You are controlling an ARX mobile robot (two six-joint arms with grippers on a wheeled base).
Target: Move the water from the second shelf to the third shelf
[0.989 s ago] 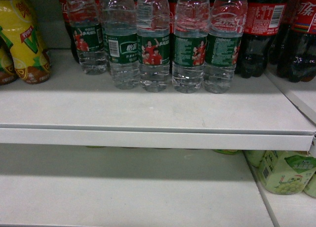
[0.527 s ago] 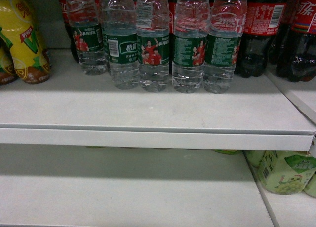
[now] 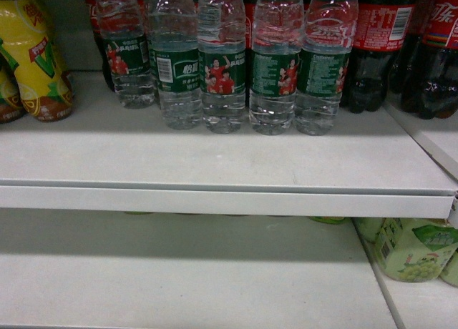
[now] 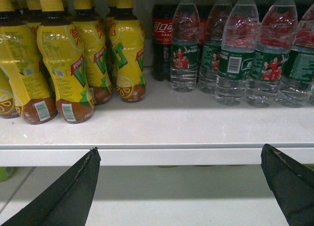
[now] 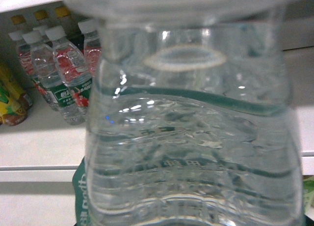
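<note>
Close up, clear ribbed water bottle, green label, left jaws wide, right jaws unseen.

Bare shelf front before water bottles; lower shelf open

Dim, shadowed shelves; blurred close-up

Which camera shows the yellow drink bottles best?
The left wrist view: the yellow drink bottles stand whole there, caps included, left of the water bottles. The head view catches only parts of two at its left edge. The right wrist view shows just a sliver.
</note>
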